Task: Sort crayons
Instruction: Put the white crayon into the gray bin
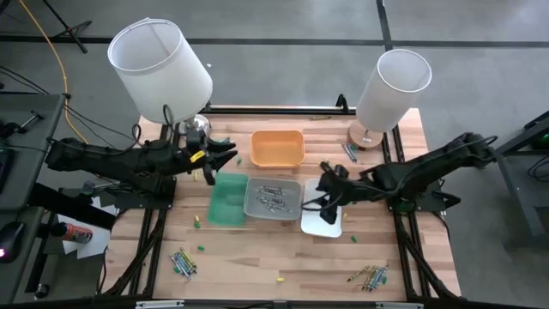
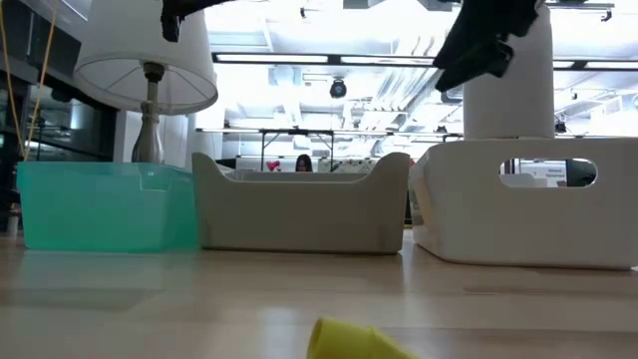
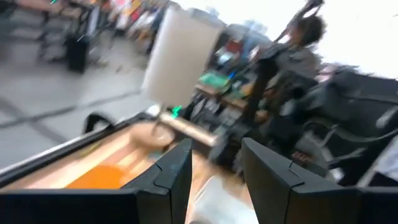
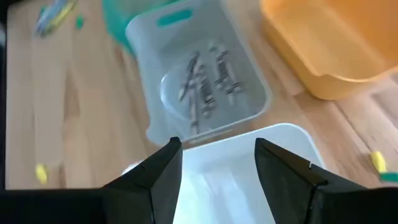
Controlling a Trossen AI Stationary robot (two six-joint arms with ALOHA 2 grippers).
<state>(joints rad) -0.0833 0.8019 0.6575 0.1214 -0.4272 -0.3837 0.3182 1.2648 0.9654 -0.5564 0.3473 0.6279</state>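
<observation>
From above, four trays sit mid-worktop point(image 1: 257, 266): an orange tray point(image 1: 277, 148) toward the back, and in front of it a row of green tray point(image 1: 228, 200), grey tray point(image 1: 273, 197) and white tray point(image 1: 323, 219). Grey crayons point(image 1: 273, 199) lie inside the grey tray. More crayons lie loose on the wood: a mixed bunch near the front left point(image 1: 182, 263), another bunch near the front right point(image 1: 371, 276), a few grey ones by the right lamp's base point(image 1: 349, 152), and single yellow and green bits scattered between. The left gripper point(image 1: 225, 157) hangs above the back edge of the green tray, and the right gripper point(image 1: 326, 184) hangs over the white tray beside the grey one. Two white-shaded lamps point(image 1: 160, 67) stand at the back corners. From worktop level, the green, grey and white trays stand in a row, and a yellow crayon point(image 2: 349, 341) lies close in front; both arms show only as dark shapes overhead. Past the left wrist, its jaws stand parted with nothing between them, the orange tray and a lamp blurred beyond. Past the right wrist, its jaws are likewise parted and empty above the white tray point(image 4: 249, 162), with the grey crayons point(image 4: 208, 81) lying in the grey tray just ahead.
</observation>
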